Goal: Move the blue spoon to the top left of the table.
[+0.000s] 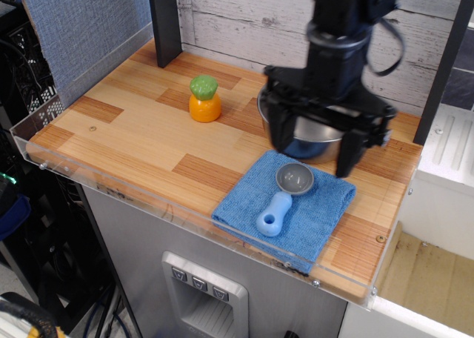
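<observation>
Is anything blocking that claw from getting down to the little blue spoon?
Nothing visible does. The open gripper hangs just above the blue spoon, which lies uncovered on the blue cloth. The metal bowl sits behind, not between them.

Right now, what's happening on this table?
The hand hangs open above the blue spoon, holding nothing. The spoon lies untouched on the blue cloth at the near right of the table, in front of the metal bowl. An orange toy stands further left.
</observation>
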